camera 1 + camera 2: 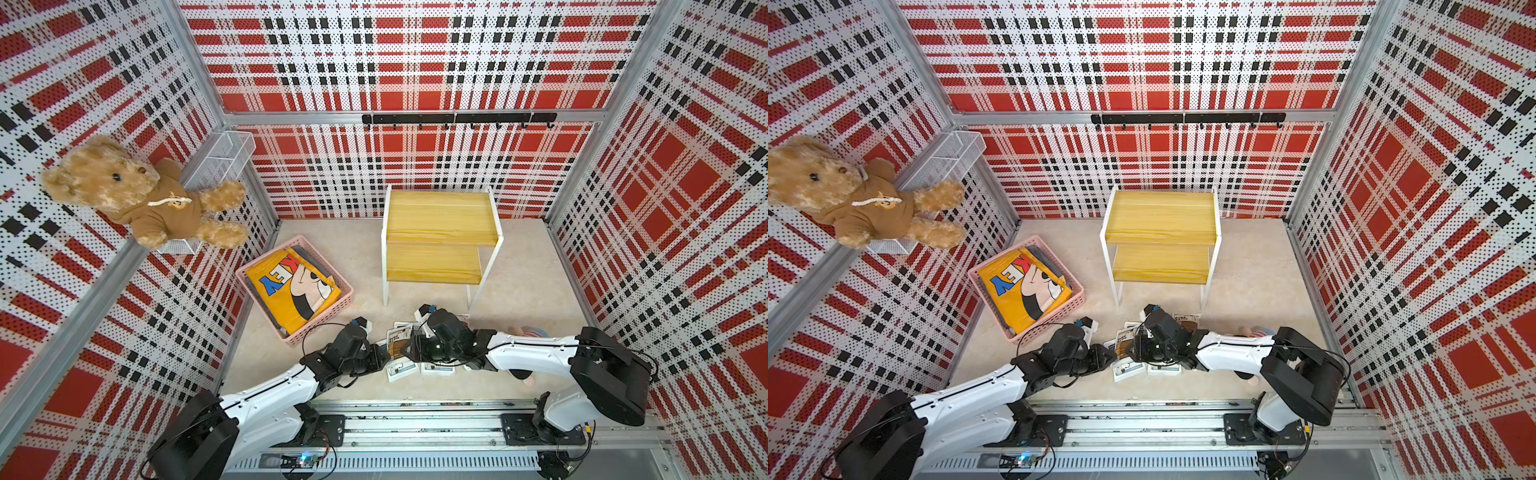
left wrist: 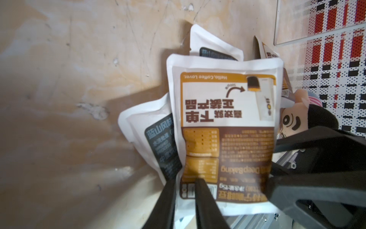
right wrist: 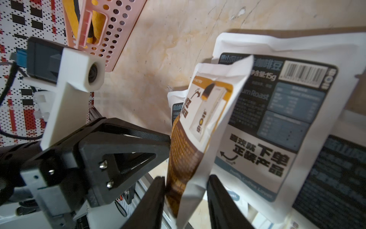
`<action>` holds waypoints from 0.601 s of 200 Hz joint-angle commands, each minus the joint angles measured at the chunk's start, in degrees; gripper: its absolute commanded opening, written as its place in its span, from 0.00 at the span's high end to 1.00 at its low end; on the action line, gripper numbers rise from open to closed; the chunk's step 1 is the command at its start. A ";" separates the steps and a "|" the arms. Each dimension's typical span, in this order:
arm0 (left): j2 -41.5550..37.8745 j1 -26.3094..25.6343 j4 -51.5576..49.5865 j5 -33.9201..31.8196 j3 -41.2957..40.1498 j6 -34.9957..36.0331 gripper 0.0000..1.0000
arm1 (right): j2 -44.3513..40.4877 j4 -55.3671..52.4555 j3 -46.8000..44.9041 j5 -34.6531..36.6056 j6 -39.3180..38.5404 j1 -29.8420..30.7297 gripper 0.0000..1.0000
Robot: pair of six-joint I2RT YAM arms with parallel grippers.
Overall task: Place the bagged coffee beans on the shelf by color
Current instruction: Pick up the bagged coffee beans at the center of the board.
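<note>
Right, both my arms meet over the coffee pouches (image 1: 399,370) at the near middle of the table (image 1: 519,282). My right gripper (image 3: 186,177) is closing with a finger on either side of the brown-orange pouch (image 2: 227,123), which is up on edge over a dark grey pouch (image 3: 277,111). My left gripper (image 2: 185,181) stands narrow at its corner; clamped or not, I cannot tell. Farther back, well apart, stands the shelf (image 1: 440,216).

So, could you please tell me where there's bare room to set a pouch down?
Both boards of the shelf are bare, as is the floor between it and the pink basket. Crowded: the pouch pile, where left gripper and right gripper meet.
</note>
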 commanded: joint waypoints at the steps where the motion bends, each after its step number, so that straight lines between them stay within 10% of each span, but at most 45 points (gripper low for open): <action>1: 0.21 -0.42 0.90 0.42 -0.37 0.05 0.76 | 1.07 1.18 -0.37 0.05 0.11 0.24 0.64; 74: -0.39 -0.42 1.07 0.16 -1.02 -0.39 0.75 | -0.42 -1.02 -1.22 0.67 0.49 0.24 0.87; 120: -5.06 1.25 -2.06 -1.35 -0.29 -0.63 0.53 | -7.44 -7.34 -0.78 5.29 -0.64 0.20 0.92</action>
